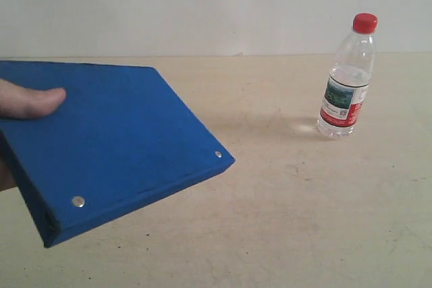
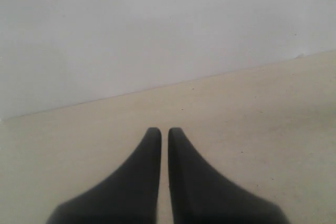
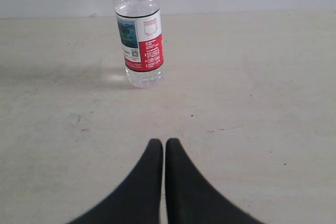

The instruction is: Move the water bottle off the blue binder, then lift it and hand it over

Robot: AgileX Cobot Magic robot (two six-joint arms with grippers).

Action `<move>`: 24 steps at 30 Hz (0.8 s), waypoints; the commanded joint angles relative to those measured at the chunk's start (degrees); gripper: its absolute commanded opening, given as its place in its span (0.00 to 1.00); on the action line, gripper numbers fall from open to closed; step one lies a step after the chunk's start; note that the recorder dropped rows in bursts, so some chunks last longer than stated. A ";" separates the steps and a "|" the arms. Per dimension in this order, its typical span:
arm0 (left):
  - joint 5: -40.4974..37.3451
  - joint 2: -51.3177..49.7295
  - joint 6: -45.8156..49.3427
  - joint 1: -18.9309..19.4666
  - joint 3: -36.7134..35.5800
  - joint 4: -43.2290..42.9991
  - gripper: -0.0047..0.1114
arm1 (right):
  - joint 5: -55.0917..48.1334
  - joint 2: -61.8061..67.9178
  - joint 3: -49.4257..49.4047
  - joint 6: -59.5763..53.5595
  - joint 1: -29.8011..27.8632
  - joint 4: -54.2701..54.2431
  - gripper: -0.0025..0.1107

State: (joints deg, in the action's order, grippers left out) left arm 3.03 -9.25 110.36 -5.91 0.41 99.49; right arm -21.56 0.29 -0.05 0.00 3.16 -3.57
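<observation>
Beige tabletop (image 1: 290, 227), seeing water bottle (image 1: 347, 79) standing upright, well apart from blue binder (image 1: 115, 146) in a hand (image 1: 27, 102); spotting left gripper (image 2: 164, 129), right gripper (image 3: 159, 141) pinched closed, empty.

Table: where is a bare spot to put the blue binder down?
The widest bare stretch of table lies between the blue binder, held tilted by a hand on the left, and the water bottle standing upright on the right. The tabletop in front of the bottle is bare too. Only the bottle's own spot is taken.

Lab-like: bare tabletop (image 1: 304, 220), blank wall (image 1: 202, 5)
</observation>
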 commanded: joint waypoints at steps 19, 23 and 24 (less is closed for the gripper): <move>-0.13 0.27 -0.60 0.04 -0.27 0.45 0.08 | 0.33 -0.29 0.05 0.00 0.23 -0.12 0.02; -11.85 3.74 -0.60 0.04 0.70 0.45 0.08 | 0.33 -0.29 0.05 0.00 0.23 -0.12 0.02; -14.38 4.74 -0.60 0.04 1.40 0.45 0.08 | 0.43 -0.29 0.05 0.00 0.23 -0.12 0.02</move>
State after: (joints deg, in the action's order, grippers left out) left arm -3.64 -6.64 110.24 -5.80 0.41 99.78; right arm -21.56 0.29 -0.05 0.00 3.38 -3.57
